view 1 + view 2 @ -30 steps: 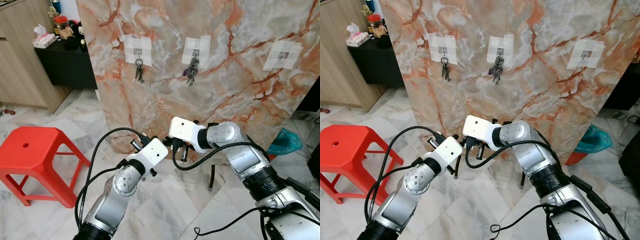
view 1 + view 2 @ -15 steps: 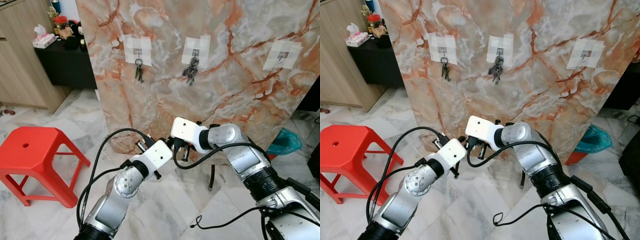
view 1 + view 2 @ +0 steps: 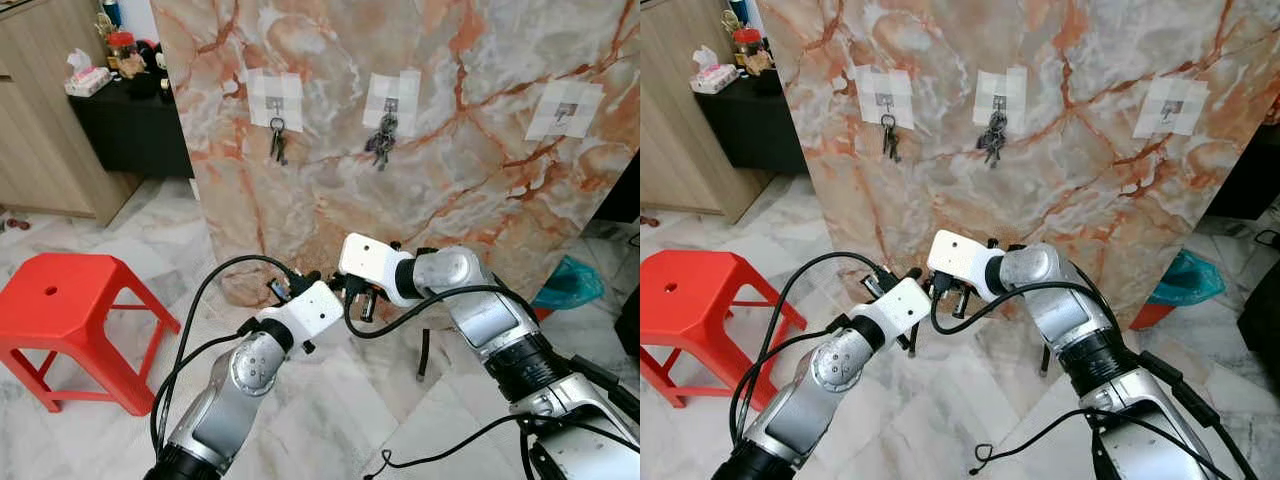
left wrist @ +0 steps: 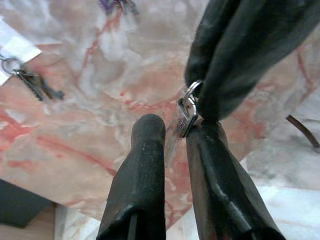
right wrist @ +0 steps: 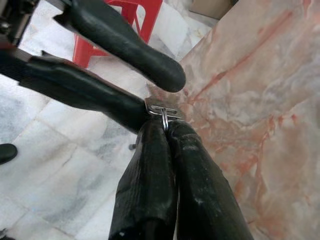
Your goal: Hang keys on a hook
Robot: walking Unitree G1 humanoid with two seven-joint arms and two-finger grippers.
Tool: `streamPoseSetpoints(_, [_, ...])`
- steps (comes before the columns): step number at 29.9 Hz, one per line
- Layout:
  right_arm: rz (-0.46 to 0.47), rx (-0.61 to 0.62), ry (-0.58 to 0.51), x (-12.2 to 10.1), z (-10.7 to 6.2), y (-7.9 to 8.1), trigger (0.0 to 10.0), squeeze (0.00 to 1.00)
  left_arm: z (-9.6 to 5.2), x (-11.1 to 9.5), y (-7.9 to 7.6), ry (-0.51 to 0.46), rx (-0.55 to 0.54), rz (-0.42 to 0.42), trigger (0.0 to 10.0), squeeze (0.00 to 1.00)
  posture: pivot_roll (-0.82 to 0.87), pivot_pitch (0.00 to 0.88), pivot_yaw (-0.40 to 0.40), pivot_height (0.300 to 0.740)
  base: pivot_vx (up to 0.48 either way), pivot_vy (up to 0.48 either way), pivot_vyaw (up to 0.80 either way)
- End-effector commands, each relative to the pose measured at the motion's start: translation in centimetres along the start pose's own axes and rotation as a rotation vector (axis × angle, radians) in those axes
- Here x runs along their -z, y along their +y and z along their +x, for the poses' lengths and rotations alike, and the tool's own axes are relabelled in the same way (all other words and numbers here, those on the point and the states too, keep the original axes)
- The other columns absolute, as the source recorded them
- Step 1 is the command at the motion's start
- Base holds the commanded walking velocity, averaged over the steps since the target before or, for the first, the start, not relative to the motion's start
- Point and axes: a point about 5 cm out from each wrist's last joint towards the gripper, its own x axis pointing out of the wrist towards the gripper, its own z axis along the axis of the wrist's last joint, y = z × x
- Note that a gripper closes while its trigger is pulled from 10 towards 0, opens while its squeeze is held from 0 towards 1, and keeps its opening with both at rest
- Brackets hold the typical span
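A small silver key on a ring (image 4: 186,111) is pinched at the tips of my right gripper (image 5: 169,125), which is shut on the ring. My left gripper (image 4: 176,127) is open, and the key hangs between its two fingers (image 4: 145,150), touching one of them. Both grippers meet low in front of the marble panel (image 3: 440,190), around my right gripper (image 3: 352,296). Three taped hooks sit high on the panel. The left hook (image 3: 276,103) and the middle hook (image 3: 389,103) each carry a bunch of keys. The right hook (image 3: 567,110) is bare.
A red plastic stool (image 3: 60,300) stands on the marble floor to my left. Behind it are a wooden cabinet (image 3: 40,130) and a black side table (image 3: 130,120) with small items. A teal bag (image 3: 570,285) lies at the panel's right foot.
My left gripper has hardly moved and is still up against the right gripper's tips. The right gripper has hardly moved and still holds the key.
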Motion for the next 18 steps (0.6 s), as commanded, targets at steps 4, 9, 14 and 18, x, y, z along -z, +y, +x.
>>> streamPoseSetpoints(4, [-0.006,-0.017,-0.013,-0.38,0.05,0.26,10.0,0.0,0.17,-0.11,0.28,0.001,-0.016,0.012,10.0,0.0,0.0,0.051,-0.038,0.74,0.0,0.0,0.0])
streamPoseSetpoints(9, [-0.006,-0.021,-0.014,-0.46,0.06,0.31,10.0,0.0,0.09,-0.06,0.03,-0.003,-0.005,0.013,10.0,0.0,0.0,0.054,-0.04,0.74,0.0,0.0,0.0])
streamPoseSetpoints(14, [-0.007,-0.026,-0.015,-0.47,0.04,0.42,10.0,0.0,0.08,-0.04,-0.09,-0.007,0.001,0.012,0.0,0.0,0.0,0.055,-0.038,0.74,0.0,0.0,0.0])
streamPoseSetpoints(18, [-0.005,-0.026,-0.014,-0.44,0.04,0.45,10.0,0.0,0.08,-0.06,-0.09,-0.01,0.003,0.013,0.0,0.0,0.0,0.056,-0.037,0.74,0.0,0.0,0.0])
